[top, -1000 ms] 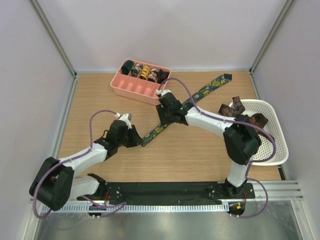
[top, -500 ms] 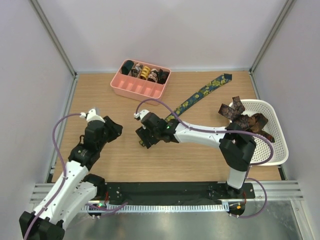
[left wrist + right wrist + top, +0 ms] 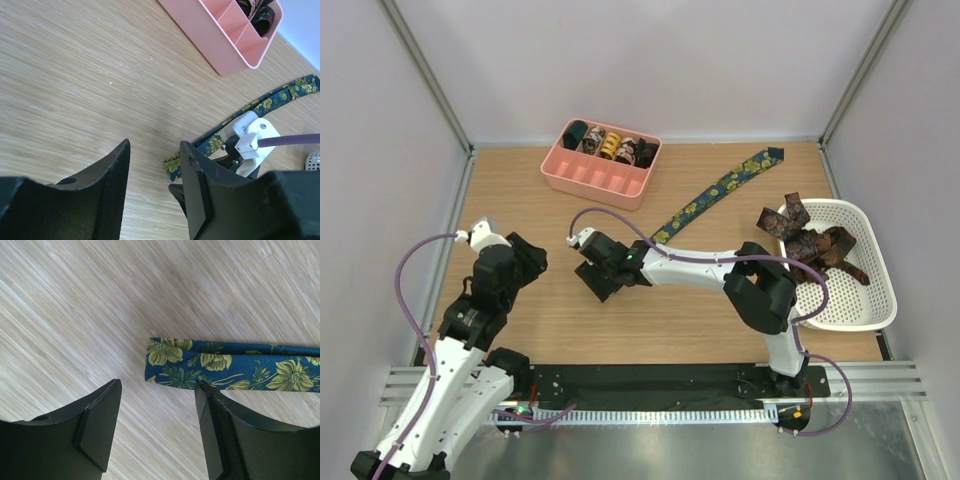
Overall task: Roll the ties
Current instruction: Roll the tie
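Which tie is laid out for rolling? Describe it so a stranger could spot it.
On the wooden table, look between the pink tray at the back and the white basket on the right. A long tie lies flat, running diagonally toward the right end effector. It alone is unrolled, navy with yellow-green flowers; the other ties are coiled or heaped.

The tie [image 3: 235, 365] is finely woven, matt cloth. The table [image 3: 65, 305] is matt, grained wood. My right gripper [image 3: 159, 386] has matt black plastic fingers [image 3: 97, 425], one with a rough-textured pad. The pink tray [image 3: 592, 180] is smooth plastic.
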Tool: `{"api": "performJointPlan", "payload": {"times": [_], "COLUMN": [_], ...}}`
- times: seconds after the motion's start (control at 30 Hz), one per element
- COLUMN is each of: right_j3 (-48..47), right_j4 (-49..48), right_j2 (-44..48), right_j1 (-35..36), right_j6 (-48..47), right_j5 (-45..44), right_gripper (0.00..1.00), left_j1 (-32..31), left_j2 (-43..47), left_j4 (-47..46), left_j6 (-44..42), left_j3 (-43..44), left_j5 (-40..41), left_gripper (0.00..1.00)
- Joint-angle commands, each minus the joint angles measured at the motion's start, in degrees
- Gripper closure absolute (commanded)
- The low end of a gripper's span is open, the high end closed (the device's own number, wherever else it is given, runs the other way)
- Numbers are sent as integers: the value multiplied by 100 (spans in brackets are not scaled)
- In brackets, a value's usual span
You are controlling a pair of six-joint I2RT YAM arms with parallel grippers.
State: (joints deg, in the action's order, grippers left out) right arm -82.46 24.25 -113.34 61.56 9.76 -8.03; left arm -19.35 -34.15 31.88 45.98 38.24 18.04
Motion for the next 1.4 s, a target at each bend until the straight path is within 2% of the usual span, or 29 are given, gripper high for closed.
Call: {"api": "performJointPlan", "payload": {"times": [0.0,0.5,0.8,0.9,0.93,1.07,1.2,1.3,1.37], "right_j3": [-350,-491,-464,-500,-500,-430,-166,281,475], "right_j4": [124,168,352,361,352,203,-217,-700,-956], "right_j2": [-109,-716,-804,-856,-857,-760,-505,-233,-57], "right_j1": [23,14,-39,-48,-65,-170,-425,-767,-926], "right_j6": [-123,-62,-106,-123,-115,-114,-80,87,280], "right_j5": [-128,74,-163,-164,-129,293,1064,1979,2612], "right_gripper": [32,32,55,66,72,85,85,85,85], "left_j1": [37,37,28,37,28,28,28,37,37], "left_j2": [-74,-250,-241,-285,-276,-381,-714,-1083,-1304], "left_j4": [125,29,38,20,11,-207,-787,-1542,-2025], "left_j6": [-141,-256,-326,-344,-344,-431,-677,-967,-1196], "left_j3": [237,202,184,175,166,88,-254,-544,-668], "left_j5": [200,182,173,147,129,-90,-765,-1661,-2170], "left_gripper": [54,54,53,53,53,51,48,39,36]}}
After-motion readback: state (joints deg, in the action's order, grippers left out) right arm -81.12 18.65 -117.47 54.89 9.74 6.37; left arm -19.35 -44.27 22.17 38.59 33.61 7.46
